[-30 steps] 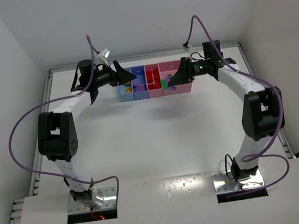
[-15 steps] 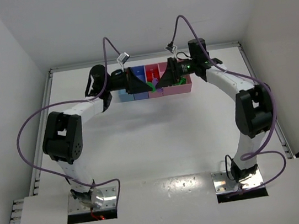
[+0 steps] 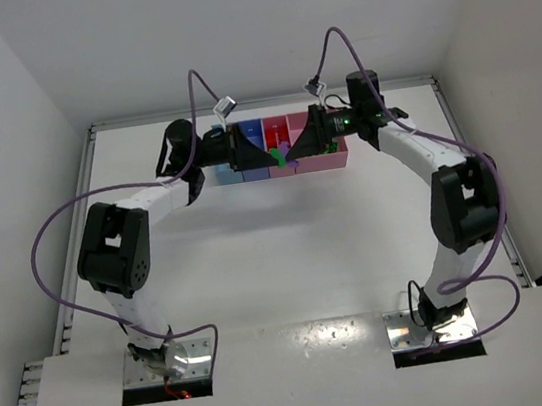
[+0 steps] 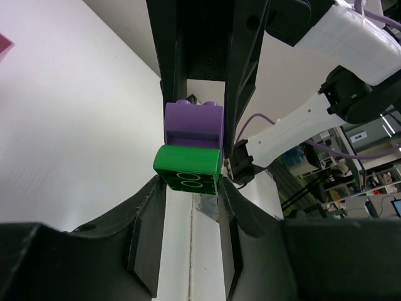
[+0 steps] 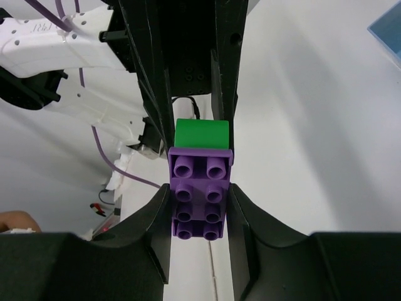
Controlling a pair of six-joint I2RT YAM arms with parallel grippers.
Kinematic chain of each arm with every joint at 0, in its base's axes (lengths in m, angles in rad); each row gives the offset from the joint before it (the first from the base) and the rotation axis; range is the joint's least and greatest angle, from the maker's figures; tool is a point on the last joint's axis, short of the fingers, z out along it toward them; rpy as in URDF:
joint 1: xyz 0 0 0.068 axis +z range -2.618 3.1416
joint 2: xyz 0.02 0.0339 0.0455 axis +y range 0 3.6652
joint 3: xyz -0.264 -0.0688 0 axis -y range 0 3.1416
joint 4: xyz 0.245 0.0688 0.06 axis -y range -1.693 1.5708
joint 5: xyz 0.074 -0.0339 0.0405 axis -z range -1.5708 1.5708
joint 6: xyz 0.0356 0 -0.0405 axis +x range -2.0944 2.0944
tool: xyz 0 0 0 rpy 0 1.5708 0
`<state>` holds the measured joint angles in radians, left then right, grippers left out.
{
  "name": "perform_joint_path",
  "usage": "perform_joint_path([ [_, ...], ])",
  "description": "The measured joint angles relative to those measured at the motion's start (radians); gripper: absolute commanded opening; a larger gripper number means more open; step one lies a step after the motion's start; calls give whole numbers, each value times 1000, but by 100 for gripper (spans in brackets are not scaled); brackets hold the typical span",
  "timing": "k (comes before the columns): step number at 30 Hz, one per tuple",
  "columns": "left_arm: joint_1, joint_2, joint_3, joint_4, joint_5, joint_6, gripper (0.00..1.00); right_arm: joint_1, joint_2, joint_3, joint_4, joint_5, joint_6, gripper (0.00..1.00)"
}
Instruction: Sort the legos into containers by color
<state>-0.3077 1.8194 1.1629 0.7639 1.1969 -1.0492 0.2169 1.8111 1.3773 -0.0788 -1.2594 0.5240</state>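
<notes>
1 grn brick (image 4: 188,170), 1 purp brick (image 5: 199,195)

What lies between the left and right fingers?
A two-brick clump, seen in both wrist views: the left fingers clamp its green brick, the right fingers its purple brick.

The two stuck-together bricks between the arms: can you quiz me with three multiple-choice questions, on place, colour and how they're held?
1. Where is the clump? A. At the arm bases. B. Up by the containers. C. On the floor.
2. Its colours? A. Purple, green. B. Red, yellow. C. Blue, pink.
3. Held by? A. Nothing. B. One gripper. C. Both grippers.
B: top view shows it there. A: purple brick joined to green brick. C: left gripper clamps green, right gripper clamps purple.
</notes>
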Motion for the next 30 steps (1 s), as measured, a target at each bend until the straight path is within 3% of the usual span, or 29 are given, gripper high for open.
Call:
perform_joint_path([
  [5, -15, -7, -16, 9, -13, 7, 13, -54, -58, -52, -6, 2, 2, 0],
  [9, 17, -17, -54, -47, -12, 70, 12, -218, -115, -71, -18, 26, -1, 0],
  [13, 20, -9, -10, -201, -61, 193, 12, -378, -214, -120, -54, 72, -34, 0],
  [16, -6, 57, 163, -383, -165, 331, 12, -397, -304, -158, -137, 138, -104, 0],
  [19, -61, 197, 456, -521, -311, 441, 14, -390, -395, -185, -225, 215, -187, 0],
  [23, -129, 340, 682, -668, -471, 529, 15, -388, -501, -202, -333, 331, -280, 0],
  [29, -197, 509, 846, -805, -641, 586, 33, -391, -589, -211, -447, 444, -356, 0],
  [30, -203, 535, 869, -820, -656, 586, 42, -391, -594, -211, -463, 454, -367, 0],
])
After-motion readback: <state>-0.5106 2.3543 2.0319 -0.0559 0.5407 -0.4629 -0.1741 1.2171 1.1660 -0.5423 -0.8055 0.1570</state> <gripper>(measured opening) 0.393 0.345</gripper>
